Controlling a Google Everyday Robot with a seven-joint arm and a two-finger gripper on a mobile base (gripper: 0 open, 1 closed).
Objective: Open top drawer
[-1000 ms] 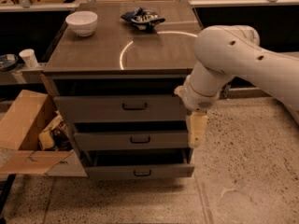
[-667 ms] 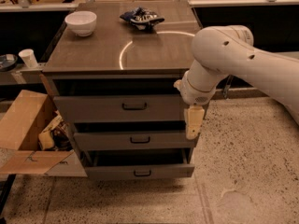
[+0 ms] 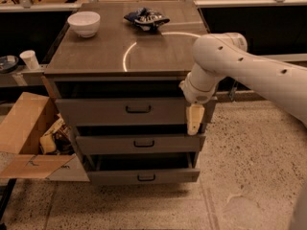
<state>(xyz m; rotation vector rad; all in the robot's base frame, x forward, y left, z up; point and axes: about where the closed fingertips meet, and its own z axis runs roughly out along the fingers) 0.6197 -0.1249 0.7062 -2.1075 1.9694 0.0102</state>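
The top drawer [image 3: 120, 111] is the uppermost of three grey-brown drawers in a low cabinet, with a small black bar handle [image 3: 138, 109] at its centre. It stands slightly out from the cabinet, with a dark gap above its front. My gripper [image 3: 194, 120] hangs down from the white arm [image 3: 240, 66] at the drawer front's right end, well right of the handle. Its pale fingers point downward and reach the top edge of the middle drawer [image 3: 139, 143].
The bottom drawer [image 3: 144, 176] juts out furthest. On the cabinet top [image 3: 96, 56] sit a white bowl [image 3: 84, 23] and a dark crumpled bag [image 3: 146, 18]. An open cardboard box [image 3: 29, 133] stands on the floor at the left. A paper cup [image 3: 30, 59] sits on a left ledge.
The arm and gripper have shifted slightly left and down, closer against the right end of the top drawer front. The drawers have not visibly moved.
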